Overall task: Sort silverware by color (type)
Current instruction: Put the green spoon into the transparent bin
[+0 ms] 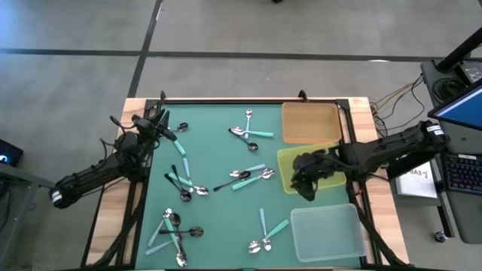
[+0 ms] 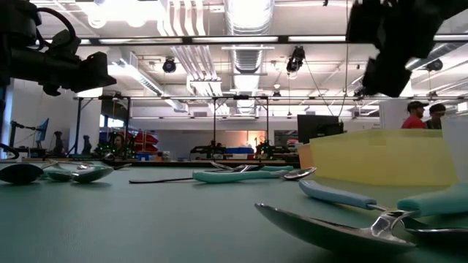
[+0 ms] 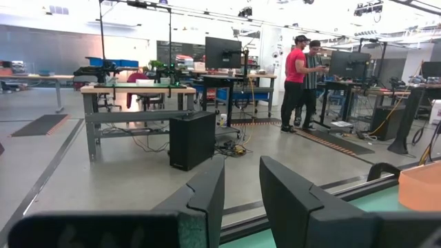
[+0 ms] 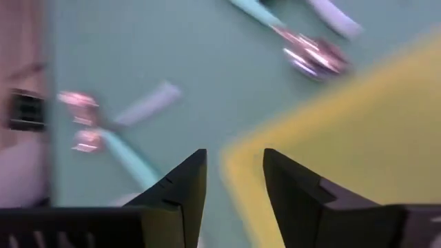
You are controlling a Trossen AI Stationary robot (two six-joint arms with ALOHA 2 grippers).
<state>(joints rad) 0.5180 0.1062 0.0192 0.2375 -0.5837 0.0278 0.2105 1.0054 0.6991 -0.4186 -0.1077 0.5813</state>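
Note:
Spoons lie scattered in small heaps on the green mat (image 1: 218,218): silver ones (image 1: 248,132), dark ones (image 1: 226,184) and teal-handled ones (image 1: 275,228). One dark spoon (image 1: 182,126) lies beside a teal-handled one near the far-left corner. My left gripper (image 1: 157,120) hovers over that corner, open and empty; in its wrist view (image 3: 241,169) it points level out into the room. My right gripper (image 1: 303,184) hangs open and empty over the near-left corner of the yellow tray (image 1: 312,167), pointing down (image 4: 234,155). The wrist view shows the tray's edge (image 4: 344,138) and teal-handled spoons (image 4: 131,155) below.
Three square trays stand along the mat's right side: an orange one (image 1: 310,122) at the far end, the yellow one in the middle, a clear one (image 1: 325,232) nearest. A black frame (image 1: 248,99) edges the mat. People (image 3: 300,76) stand far off in the room.

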